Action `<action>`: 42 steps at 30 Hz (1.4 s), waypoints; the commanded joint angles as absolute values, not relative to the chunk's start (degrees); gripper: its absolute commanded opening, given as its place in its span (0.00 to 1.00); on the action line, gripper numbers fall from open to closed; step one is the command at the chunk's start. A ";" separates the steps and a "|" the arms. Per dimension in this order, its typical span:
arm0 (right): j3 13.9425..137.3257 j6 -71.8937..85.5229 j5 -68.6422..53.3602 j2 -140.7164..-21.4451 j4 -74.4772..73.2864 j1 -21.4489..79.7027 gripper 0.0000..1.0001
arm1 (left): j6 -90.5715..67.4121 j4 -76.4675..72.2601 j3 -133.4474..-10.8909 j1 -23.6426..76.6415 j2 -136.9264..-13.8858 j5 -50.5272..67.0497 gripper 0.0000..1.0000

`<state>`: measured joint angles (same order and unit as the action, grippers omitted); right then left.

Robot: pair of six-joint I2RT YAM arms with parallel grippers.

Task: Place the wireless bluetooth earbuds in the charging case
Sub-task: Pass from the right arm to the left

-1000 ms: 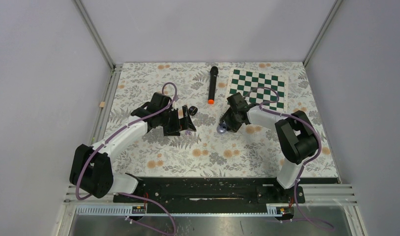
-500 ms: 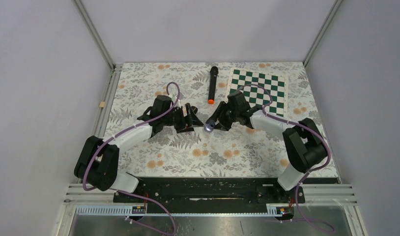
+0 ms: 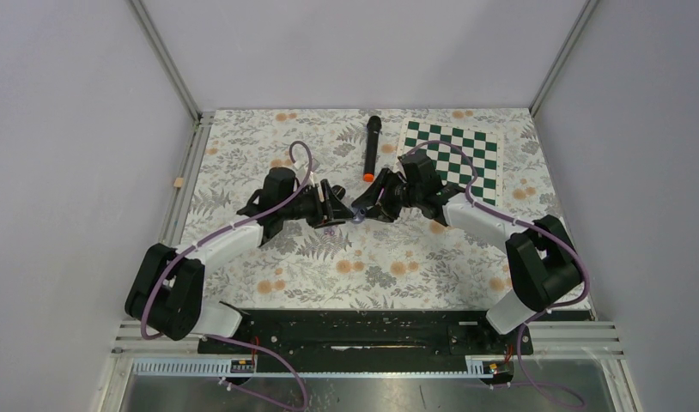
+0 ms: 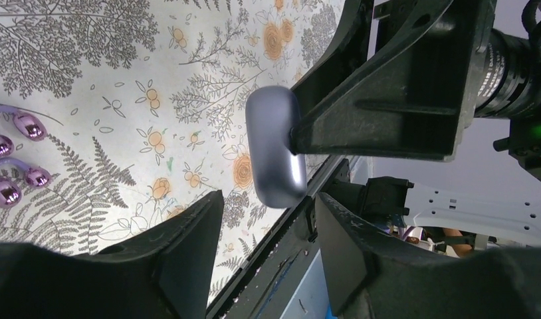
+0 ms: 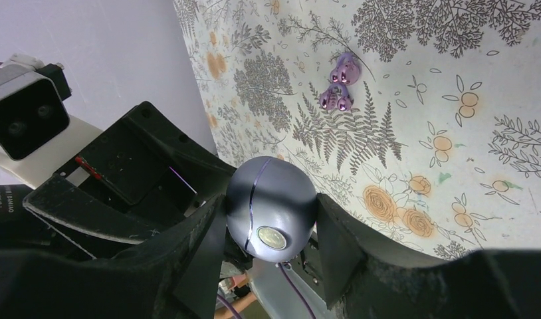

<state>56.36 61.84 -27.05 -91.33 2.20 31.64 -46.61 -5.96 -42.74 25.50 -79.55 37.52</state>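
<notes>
Where the fixed camera looks down, we see both arms reaching inward so that the left gripper point(image 3: 336, 207) and the right gripper point(image 3: 369, 205) meet nose to nose, with the charging case point(image 3: 357, 215) between them. A black microphone point(image 3: 371, 148) with an orange end lies beyond the case, apart from it, and a chequered mat point(image 3: 453, 153) lies beyond the case to the right.

From the left wrist, we find the grey-purple case point(image 4: 274, 149) hanging above the floral cloth point(image 4: 88, 40), pinched at its upper end by the right gripper's black finger point(image 4: 387, 100). Our own two fingers point(image 4: 188, 239) stand part-way open either side of the case's lower end, with a gap showing on each side, so they hold nothing. Pale purple earbuds point(image 4: 15, 156) lie on the cloth well to the left of the case.

From the right wrist, we see the case point(image 5: 269, 206) clamped end-on between both fingers point(image 5: 188, 246), which press on its two sides. The left gripper's black body sits just left of the case. The earbuds point(image 5: 339, 86) lie in a small cluster on the cloth beyond the case.
</notes>
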 commanded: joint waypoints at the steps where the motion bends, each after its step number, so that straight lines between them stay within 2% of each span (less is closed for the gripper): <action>1: 58.20 62.07 -28.23 -88.03 2.57 32.17 0.25 | -47.96 -11.46 -41.48 25.79 -75.91 38.10 0.54; 7: 58.09 63.13 -30.24 -88.22 4.01 32.41 0.25 | -50.85 -14.21 -41.60 25.76 -77.05 39.82 0.58; 13: 57.79 62.72 -30.34 -87.13 3.40 32.51 0.25 | -53.50 -17.87 -41.07 25.83 -77.37 40.43 0.39; 21: 56.60 64.73 -31.82 -87.28 6.44 32.58 0.25 | -52.51 -16.29 -41.42 25.80 -78.13 40.39 0.42; 23: 56.45 64.69 -31.91 -87.28 6.50 32.60 0.25 | -53.00 -16.83 -41.24 25.79 -78.06 40.19 0.34; 27: 55.88 64.37 -31.91 -87.25 6.30 32.56 0.25 | -53.50 -17.03 -41.46 25.82 -78.07 40.16 0.02; 28: 55.63 64.33 -31.90 -87.26 6.32 32.60 0.26 | -53.71 -17.09 -41.48 25.84 -78.00 40.21 0.00; 29: 55.14 64.21 -31.90 -87.08 6.45 32.61 0.30 | -53.85 -17.17 -41.45 25.83 -77.86 40.24 0.00; 30: 54.54 64.21 -31.72 -86.78 6.79 32.53 0.40 | -54.12 -17.65 -41.22 25.84 -77.69 40.40 0.00; 32: 52.91 64.52 -30.86 -85.40 8.40 32.18 0.67 | -54.67 -18.56 -40.77 25.80 -76.99 41.20 0.00; 33: 52.09 64.85 -30.47 -84.61 9.29 31.73 0.74 | -55.09 -19.26 -40.59 25.76 -76.54 41.86 0.00; 37: 47.60 69.93 -33.56 -82.17 19.02 27.04 0.82 | -56.27 -20.81 -40.45 25.58 -75.18 45.06 0.00; 42: 40.85 73.47 -36.54 -78.05 37.24 23.17 0.82 | -58.52 -20.51 -42.74 24.53 -73.88 49.24 0.00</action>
